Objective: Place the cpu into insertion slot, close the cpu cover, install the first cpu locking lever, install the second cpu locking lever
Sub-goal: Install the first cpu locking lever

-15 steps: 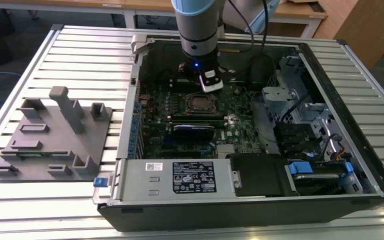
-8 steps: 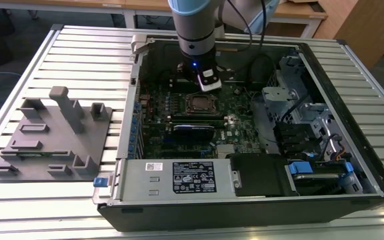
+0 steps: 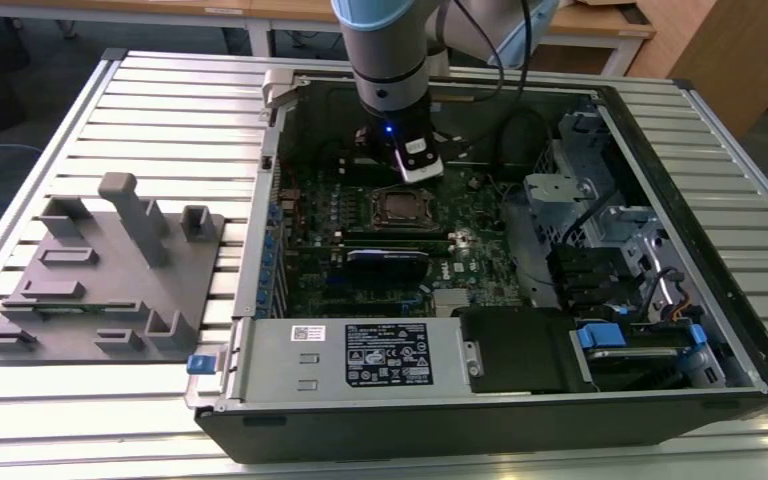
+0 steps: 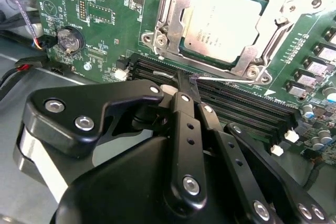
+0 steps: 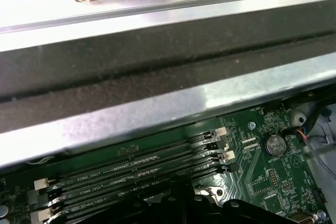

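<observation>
While the pincer [image 4: 181, 85] hides memory slots [image 4: 247, 109], cpu [image 4: 226, 22] shows.

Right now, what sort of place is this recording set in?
Most likely a robotics lab or workshop bench for PC assembly: an open computer case lies on a slatted aluminium table, a grey fixture tray sits beside it, and wooden desks stand behind.

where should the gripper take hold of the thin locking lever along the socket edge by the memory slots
Probably at its end nearest the gripper. The lever is a thin rod standing off the cpu cover's edge, so come from the memory slots side, since the cover's frame blocks the other.
</observation>
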{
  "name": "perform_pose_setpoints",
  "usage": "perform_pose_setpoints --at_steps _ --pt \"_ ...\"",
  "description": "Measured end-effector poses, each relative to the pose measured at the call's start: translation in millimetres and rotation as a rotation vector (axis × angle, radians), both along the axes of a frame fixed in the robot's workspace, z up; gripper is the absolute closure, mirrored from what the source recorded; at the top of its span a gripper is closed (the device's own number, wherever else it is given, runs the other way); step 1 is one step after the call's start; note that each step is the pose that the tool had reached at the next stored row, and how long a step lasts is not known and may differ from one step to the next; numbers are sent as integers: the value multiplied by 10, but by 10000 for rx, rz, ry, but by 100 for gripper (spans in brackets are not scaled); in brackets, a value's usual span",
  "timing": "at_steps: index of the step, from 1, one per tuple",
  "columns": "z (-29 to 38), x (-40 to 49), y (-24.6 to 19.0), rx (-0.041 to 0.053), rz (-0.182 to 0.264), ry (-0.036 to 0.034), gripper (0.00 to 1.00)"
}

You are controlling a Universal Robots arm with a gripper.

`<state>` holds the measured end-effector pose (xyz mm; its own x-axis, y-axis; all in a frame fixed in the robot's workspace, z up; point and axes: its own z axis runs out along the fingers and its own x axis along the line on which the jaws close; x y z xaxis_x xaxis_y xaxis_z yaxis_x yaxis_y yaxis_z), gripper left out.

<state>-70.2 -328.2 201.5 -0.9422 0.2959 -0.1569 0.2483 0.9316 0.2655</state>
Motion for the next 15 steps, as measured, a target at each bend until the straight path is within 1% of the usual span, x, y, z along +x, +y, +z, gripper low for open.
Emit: perform_pose_setpoints --at_steps 3,5,8,9,12,15 --pt "-11 -1 1 -7 0 -6 90" --pt "-23 -1 1 -32 -1 -6 90" --pt "-28 -1 9 -93 -1 -7 90" --pt "-30 -1 11 -96 0 -8 90" --pt "-38 -1 22 -101 -1 -9 90" --pt "-51 -1 37 -128 -1 -11 90"
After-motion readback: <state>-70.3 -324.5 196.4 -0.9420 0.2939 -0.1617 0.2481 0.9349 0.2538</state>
